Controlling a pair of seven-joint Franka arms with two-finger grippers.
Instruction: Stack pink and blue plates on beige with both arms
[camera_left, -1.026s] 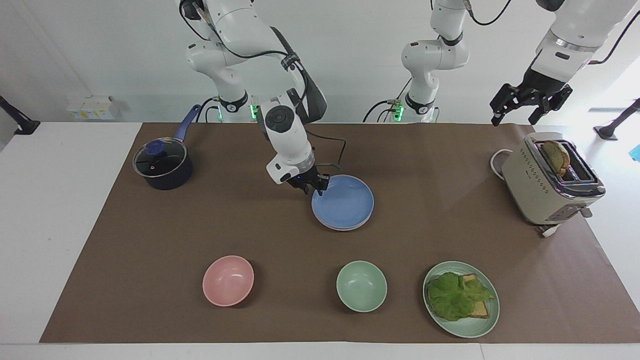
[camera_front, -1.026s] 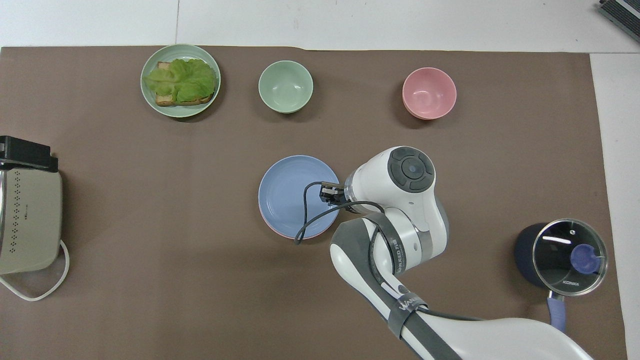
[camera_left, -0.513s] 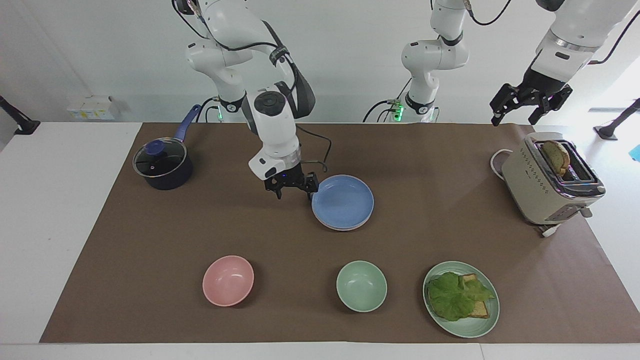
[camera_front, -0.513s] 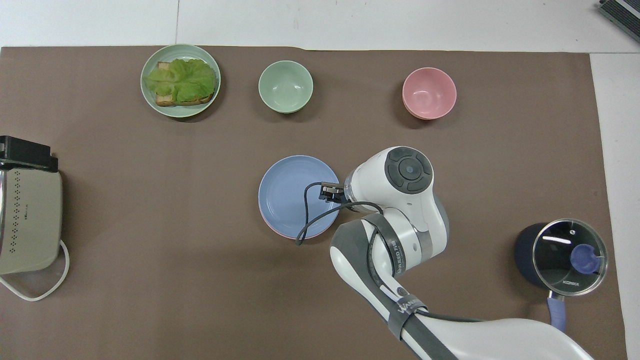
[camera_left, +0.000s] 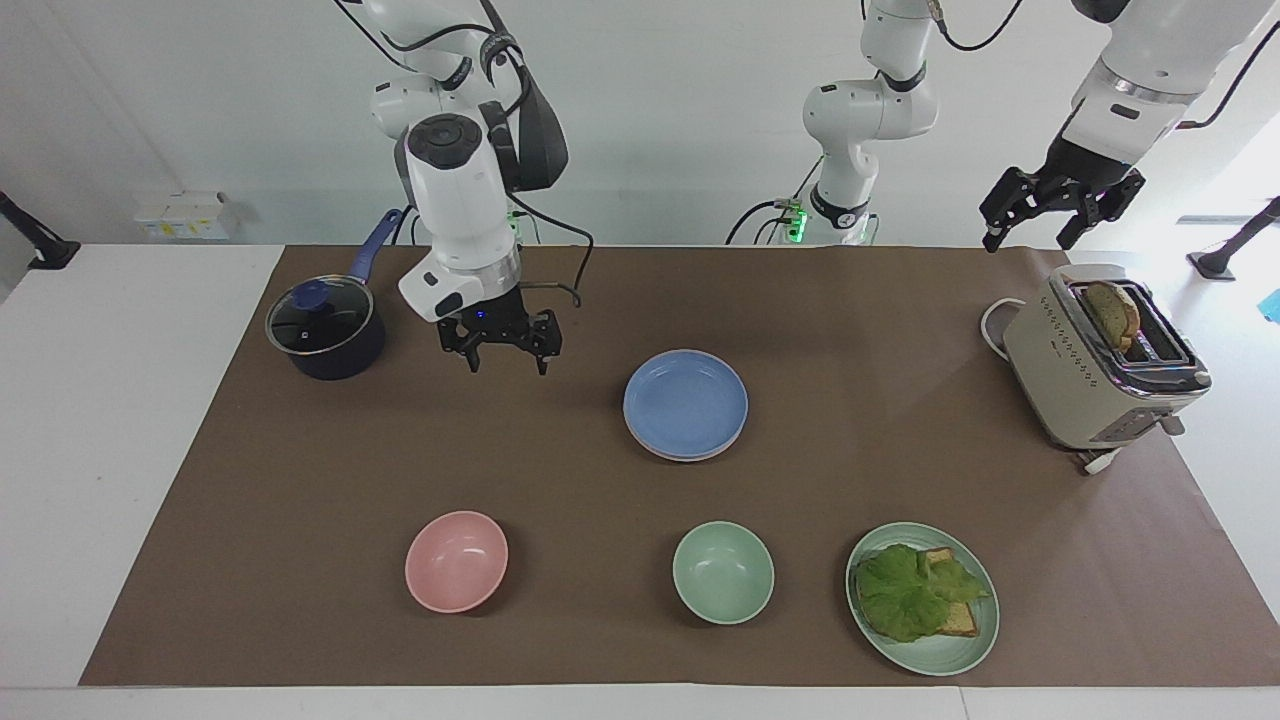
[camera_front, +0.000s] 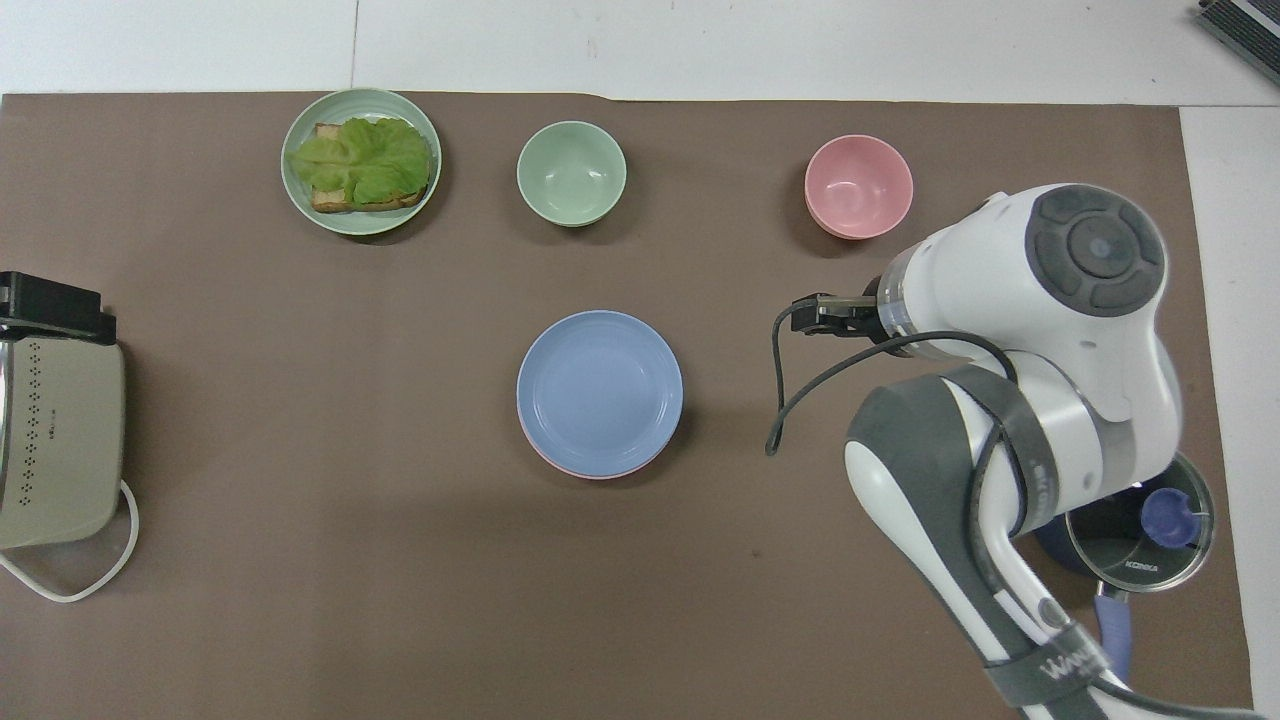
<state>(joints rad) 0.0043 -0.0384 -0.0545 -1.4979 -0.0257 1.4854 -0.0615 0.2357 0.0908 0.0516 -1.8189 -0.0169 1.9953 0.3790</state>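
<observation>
right claw (camera_left: 505, 360) pointing straight down, fingers spread, empty, up over bare table (camera_left: 400, 440) between saucepan (camera_left: 325, 330) and blue plate (camera_left: 686, 403), blue plate stacked on pink plate (camera_front: 560, 462), beige plate not visible, left claw (camera_left: 1060, 215) parked open over toaster (camera_left: 1100, 360) end

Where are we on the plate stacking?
Looks nearly finished. The blue plate tops the stack mid-table, a pink rim showing under it; the beige plate is hidden, so unconfirmed. Nothing in hand: the right claw hangs open and empty above the mat beside the pot; the left claw waits open above the toaster.
</observation>
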